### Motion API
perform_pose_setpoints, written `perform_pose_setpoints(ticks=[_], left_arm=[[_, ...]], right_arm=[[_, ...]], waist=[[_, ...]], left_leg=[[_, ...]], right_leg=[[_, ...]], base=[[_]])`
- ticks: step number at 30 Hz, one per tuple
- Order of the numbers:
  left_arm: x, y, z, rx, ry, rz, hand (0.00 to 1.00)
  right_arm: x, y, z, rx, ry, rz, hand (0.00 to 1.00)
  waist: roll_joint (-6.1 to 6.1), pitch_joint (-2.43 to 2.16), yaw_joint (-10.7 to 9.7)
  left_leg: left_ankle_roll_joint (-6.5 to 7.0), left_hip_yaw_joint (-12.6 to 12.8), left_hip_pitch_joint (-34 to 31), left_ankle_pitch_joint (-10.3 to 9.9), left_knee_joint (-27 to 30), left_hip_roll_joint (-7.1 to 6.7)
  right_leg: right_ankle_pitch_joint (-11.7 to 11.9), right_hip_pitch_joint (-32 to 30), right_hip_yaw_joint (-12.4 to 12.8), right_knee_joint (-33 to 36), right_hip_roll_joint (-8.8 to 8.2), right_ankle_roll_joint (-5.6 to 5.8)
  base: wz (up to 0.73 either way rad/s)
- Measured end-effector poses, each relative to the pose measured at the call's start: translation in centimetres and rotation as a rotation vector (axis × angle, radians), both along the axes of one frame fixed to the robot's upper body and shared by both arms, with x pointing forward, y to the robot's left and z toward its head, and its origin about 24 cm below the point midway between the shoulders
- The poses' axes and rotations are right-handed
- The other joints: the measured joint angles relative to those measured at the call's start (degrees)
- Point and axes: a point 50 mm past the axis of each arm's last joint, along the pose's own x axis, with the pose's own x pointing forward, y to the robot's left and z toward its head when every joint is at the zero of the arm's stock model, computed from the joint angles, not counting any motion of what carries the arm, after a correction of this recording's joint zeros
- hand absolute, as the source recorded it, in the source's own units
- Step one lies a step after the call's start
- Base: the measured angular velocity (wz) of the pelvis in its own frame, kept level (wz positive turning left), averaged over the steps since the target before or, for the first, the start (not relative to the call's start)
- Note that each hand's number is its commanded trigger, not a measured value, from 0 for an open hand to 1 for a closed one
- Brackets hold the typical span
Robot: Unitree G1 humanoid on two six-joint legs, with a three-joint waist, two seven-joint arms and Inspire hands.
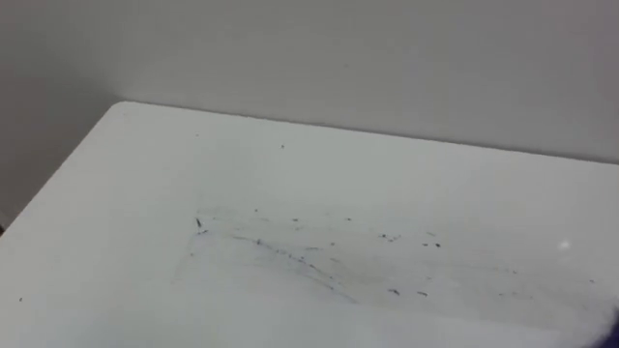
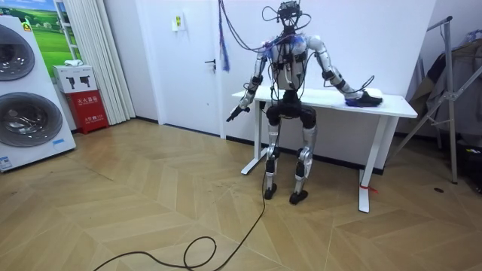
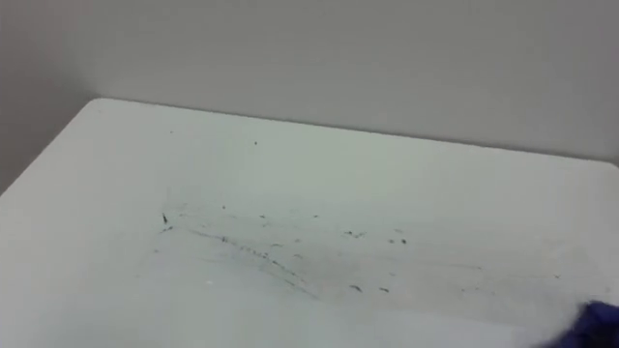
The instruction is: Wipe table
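Observation:
The white table (image 1: 145, 174) carries faint dark pen streaks and specks (image 1: 319, 261) across its middle. A dark blue cloth (image 3: 597, 323) pokes in at the lower right corner of the right eye view. In the room view I stand at the table (image 2: 392, 105) facing the wall. My right arm reaches out to the room view's right, with my right hand (image 2: 354, 93) resting on the dark cloth (image 2: 367, 98) on the tabletop. How its fingers lie on the cloth is too small to read. My left hand (image 2: 238, 113) hangs off the table's left end with relaxed, straight fingers, holding nothing.
A plain wall (image 1: 387, 58) runs right behind the table's far edge. The table's left far corner (image 1: 121, 104) is rounded. In the room view, washing machines (image 2: 22, 98) stand far left, a door (image 2: 188, 60) is beyond the table, and a metal stand (image 2: 452, 98) is at the right.

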Motion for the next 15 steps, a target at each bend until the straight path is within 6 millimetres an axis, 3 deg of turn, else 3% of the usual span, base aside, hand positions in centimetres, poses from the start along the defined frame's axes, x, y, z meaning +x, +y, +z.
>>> perform_pose_setpoints(ticks=[1, 3, 4, 6, 7, 9, 10, 11, 12, 13, 14, 15], left_arm=[[0.5, 0.1, 0.0, -0.003, -0.007, -0.01, 0.0], [2.6, -0.7, -0.3, -0.036, -0.038, -0.062, 0.0], [3.1, -1.1, -0.5, -0.054, -0.045, -0.074, 0.0], [5.1, -2.8, -1.5, -0.118, -0.018, -0.139, 0.0], [5.9, -3.4, -1.8, -0.138, -0.013, -0.161, 0.0], [8.6, -4.8, -1.8, -0.17, -0.023, -0.218, 0.0], [9.7, -5.3, -1.7, -0.18, -0.035, -0.232, 0.0], [12.2, -6.3, -1.3, -0.196, -0.074, -0.257, 0.0], [14.1, -7.6, -1.0, -0.22, -0.115, -0.287, 0.0], [14.7, -8.7, -1.2, -0.248, -0.133, -0.296, 0.0], [15.1, -10.1, -1.4, -0.295, -0.14, -0.324, 0.0], [14.9, -10.9, -1.7, -0.329, -0.124, -0.337, 0.0]], right_arm=[[-0.1, 0.1, -0.1, 0.008, 0.007, -0.008, 1.0], [1.7, 1.4, -0.9, 0.043, 0.013, 0.025, 1.0], [2.5, 1.8, -1.1, 0.051, 0.011, 0.034, 1.0], [7.4, 4.9, -1.6, 0.088, -0.008, 0.154, 1.0], [9.2, 6.1, -1.5, 0.094, -0.023, 0.208, 1.0], [19.5, 13.6, 0.9, 0.133, -0.138, 0.547, 1.0], [22.0, 16.1, 1.9, 0.137, -0.164, 0.656, 1.0], [26.4, 20.5, 4.8, 0.134, -0.228, 0.857, 1.0], [29.7, 24.2, 8.2, 0.125, -0.31, 1.029, 1.0], [30.9, 25.4, 9.7, 0.102, -0.338, 1.102, 1.0], [32.2, 27.0, 11.8, 0.067, -0.382, 1.195, 1.0], [32.5, 27.4, 12.4, 0.054, -0.397, 1.224, 1.0]], waist=[[0.02, 0.01, 0.0], [0.07, 0.1, 0.81], [-0.02, 0.17, 1.45], [-0.31, 0.38, 3.96], [-0.37, 0.42, 4.78], [-1.46, 1.12, 6.02], [-1.89, 1.51, 6.8], [-2.56, 2.37, 8.77], [-2.39, 2.67, 11.61], [-0.57, 2.84, 12.56], [0.28, 2.47, 13.73], [0.4, 2.47, 13.37]], left_leg=[[-0.33, 0.21, -0.08, -0.22, 0.29, 0.62], [-1.89, 0.54, -1.99, -1.76, 3.66, 3.56], [-2.46, 0.68, -2.63, -2.13, 4.62, 4.36], [-4.93, 0.88, -6.63, -3.62, 9.47, 8.15], [-5.69, 0.6, -7.78, -4.01, 10.76, 9.1], [-9.12, -2.36, -11.49, -4.16, 13.8, 11.56], [-10.27, -2.97, -12.27, -3.61, 13.99, 12.01], [-12.14, -3.67, -13.38, -2.6, 13.41, 13.17], [-14.44, -4.47, -15.07, -1.41, 12.87, 14.96], [-15.5, -5.59, -15.87, -0.78, 12.71, 16.39], [-12.87, -7.43, -16.65, 1.72, 10.6, 17.71], [-10.82, -7.2, -17.25, 6.15, 7.82, 17.88]], right_leg=[[0.15, 0.0, 0.55, -0.36, -1.05, 0.24], [1.15, -0.18, 1.74, -4.35, -4.43, 1.08], [1.84, -0.27, 2.52, -6.01, -4.76, 1.22], [4.9, -0.26, 4.23, -13.44, -4.86, 1.78], [5.64, -0.52, 4.3, -14.54, -4.77, 1.97], [7.7, -1.78, 4.1, -15.38, -4.93, 1.86], [7.96, -1.96, 4.22, -15.13, -4.91, 2.01], [8.27, -2.38, 4.01, -14.72, -4.8, 2.12], [6.67, -3.89, 3.07, -12.64, -3.94, 3.97], [5.59, -4.79, 1.59, -9.85, -3.01, 6.29], [0.99, -7.34, -0.73, -3.78, -1.6, 3.96], [-2.65, -7.9, -2.41, -0.8, -1.55, 3.23]], base=[[-0.26], [-0.38], [-0.51], [-0.56], [-0.53], [-0.28], [0.0], [0.08], [0.15], [0.45], [0.98], [1.11]])
